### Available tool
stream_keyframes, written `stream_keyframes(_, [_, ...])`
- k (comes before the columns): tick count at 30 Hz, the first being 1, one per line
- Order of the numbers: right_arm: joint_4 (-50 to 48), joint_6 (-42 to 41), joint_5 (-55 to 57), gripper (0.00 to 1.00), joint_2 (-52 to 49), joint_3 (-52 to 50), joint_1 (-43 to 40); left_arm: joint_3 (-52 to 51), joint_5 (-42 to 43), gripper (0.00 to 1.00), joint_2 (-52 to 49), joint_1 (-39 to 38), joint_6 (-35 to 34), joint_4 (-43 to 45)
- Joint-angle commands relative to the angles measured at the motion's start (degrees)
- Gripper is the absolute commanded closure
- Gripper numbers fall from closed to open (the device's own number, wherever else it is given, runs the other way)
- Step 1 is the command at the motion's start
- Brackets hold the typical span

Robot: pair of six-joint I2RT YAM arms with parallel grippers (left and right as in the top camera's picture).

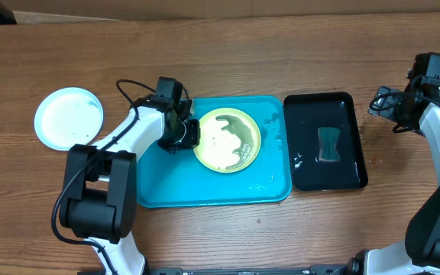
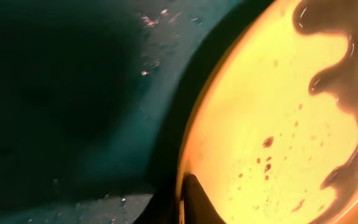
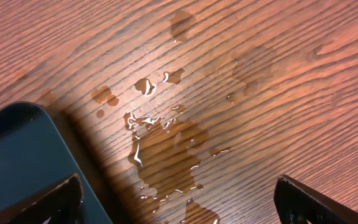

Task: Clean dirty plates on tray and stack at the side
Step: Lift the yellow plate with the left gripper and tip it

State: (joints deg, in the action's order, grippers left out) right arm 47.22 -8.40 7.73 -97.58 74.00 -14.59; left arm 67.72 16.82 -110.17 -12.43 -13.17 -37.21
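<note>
Left gripper (image 1: 192,134) clamped on left rim of round yellow-green plastic plate (image 1: 229,141), centre of large turquoise plastic tray (image 1: 159,183). Plate likely light, stiff, wet-slick: rim pinch only. Right gripper (image 3: 176,198) wide open, empty, over wet table (image 3: 278,93) beside glossy black tray (image 1: 354,122), which holds water (image 1: 299,160) and a dark pad (image 1: 329,143). White round plate (image 1: 69,117) near table's left edge.

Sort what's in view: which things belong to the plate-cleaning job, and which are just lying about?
Job: smeared yellow-green plate, on the turquoise tray; white plate, off the tray; probably the sponge in the black tray.
Lying about: puddle on the table beside the black tray.
</note>
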Motion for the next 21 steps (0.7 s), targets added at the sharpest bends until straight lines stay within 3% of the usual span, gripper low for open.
stream_keyframes(1, [-0.2,-0.6,0.2,0.00,0.0,0.6,-0.2,-1.2,-1.9,0.96,-1.2,-1.1,-1.3,0.1])
stream_keyframes(11, [-0.2,-0.6,0.2,0.00,0.0,0.6,-0.2,3.8,-2.4,0.96,-0.2,-0.6,-1.7,-7.2])
stream_keyframes(21, [-0.2,-0.6,0.2,0.00,0.0,0.6,-0.2,21.1,-7.0,0.96,0.8,-1.0,-3.4,-20.9])
